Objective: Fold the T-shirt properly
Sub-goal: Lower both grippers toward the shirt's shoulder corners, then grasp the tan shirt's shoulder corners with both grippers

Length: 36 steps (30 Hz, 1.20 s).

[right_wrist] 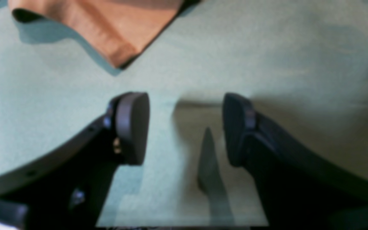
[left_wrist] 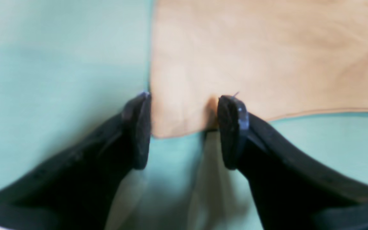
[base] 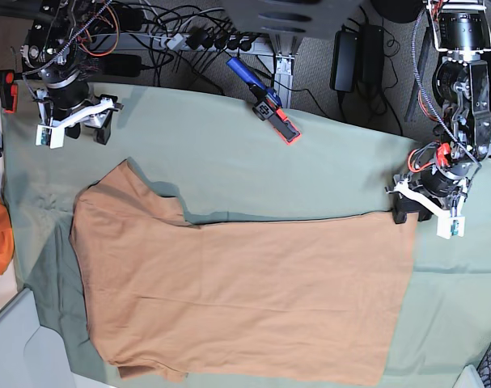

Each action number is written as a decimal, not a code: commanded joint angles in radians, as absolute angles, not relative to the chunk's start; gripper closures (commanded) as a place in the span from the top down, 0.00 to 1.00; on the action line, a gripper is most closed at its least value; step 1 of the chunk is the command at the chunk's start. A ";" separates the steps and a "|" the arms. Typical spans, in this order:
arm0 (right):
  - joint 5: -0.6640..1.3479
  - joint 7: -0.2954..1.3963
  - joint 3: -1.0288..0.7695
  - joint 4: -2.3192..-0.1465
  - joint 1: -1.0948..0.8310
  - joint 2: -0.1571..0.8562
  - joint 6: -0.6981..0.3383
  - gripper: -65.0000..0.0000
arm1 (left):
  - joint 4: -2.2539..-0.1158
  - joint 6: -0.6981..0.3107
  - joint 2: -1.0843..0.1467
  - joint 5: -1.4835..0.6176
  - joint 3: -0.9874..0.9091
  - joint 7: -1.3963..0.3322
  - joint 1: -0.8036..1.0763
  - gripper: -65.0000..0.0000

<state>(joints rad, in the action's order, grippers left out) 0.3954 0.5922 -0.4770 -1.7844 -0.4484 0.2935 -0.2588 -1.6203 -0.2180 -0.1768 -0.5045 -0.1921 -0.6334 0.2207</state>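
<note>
Lying flat: one T-shirt [base: 237, 291], two arms with open jaws.

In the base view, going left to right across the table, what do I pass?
Right claw at the far left corner → T-shirt spread flat on the green tablecloth → left claw at the shirt's far hem corner.

- A sage-green tablecloth [base: 229, 174] covers the table.
- Tangled cables [base: 160, 32] and a power strip [base: 209, 39] lie behind it.
- Grey carpet floor [base: 310, 65] shows beyond.
</note>
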 commanded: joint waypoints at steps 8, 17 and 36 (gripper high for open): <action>0.400 0.577 -0.485 -1.800 -0.446 0.307 -0.228 0.56 | -1.628 -0.226 -0.144 -0.511 -0.176 -0.644 0.197 0.55; 0.400 0.577 -0.488 -1.800 -0.384 0.301 -0.176 0.56 | -1.628 -0.242 -0.145 -0.508 -0.176 -0.609 0.188 0.00; 0.385 0.594 -0.535 -1.538 -0.047 -0.012 -0.130 0.56 | -1.628 -0.285 -0.170 -0.513 -0.176 -0.626 0.189 0.00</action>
